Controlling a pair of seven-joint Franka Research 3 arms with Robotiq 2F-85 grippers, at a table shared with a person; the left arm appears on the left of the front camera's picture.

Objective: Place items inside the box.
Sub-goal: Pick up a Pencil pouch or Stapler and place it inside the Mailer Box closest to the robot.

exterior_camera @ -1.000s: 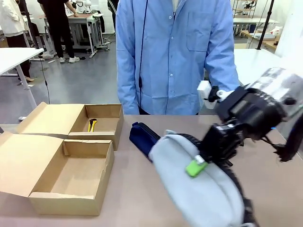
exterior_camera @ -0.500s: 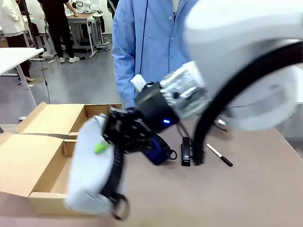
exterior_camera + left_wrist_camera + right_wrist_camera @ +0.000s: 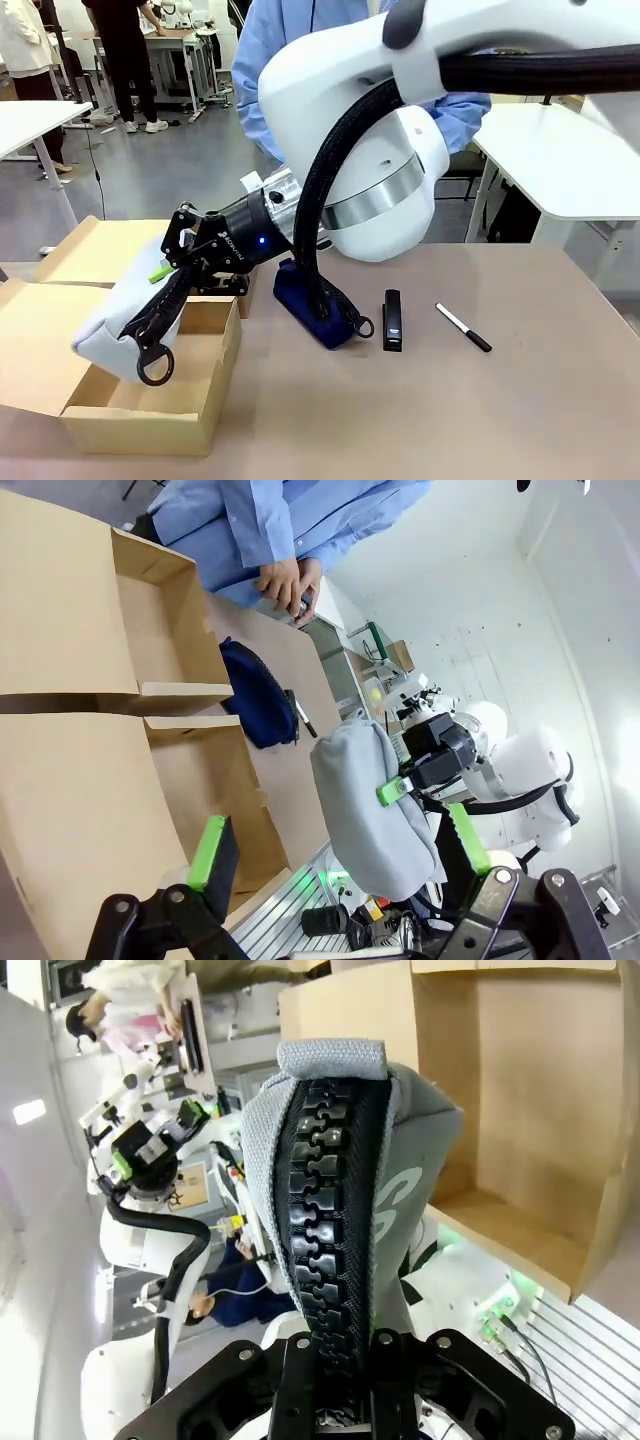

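Right tool [image 3: 178,265] is clamped on the zipper edge of 1 grey pouch [image 3: 120,322]. The pouch hangs tilted over the open near box [image 3: 150,415]; can't tell if it touches the box. Left tool [image 3: 335,825] is wide, nothing in it. 2 cardboard boxes total, second box [image 3: 95,250] just behind the first. On the surface [image 3: 450,420]: 1 navy pouch [image 3: 312,305] beside the near box, 1 black stapler [image 3: 392,320] just beside that, 1 black pen [image 3: 463,327] a bit further right. Person in a blue shirt [image 3: 250,520] at the far side, hands [image 3: 285,580] clasped.
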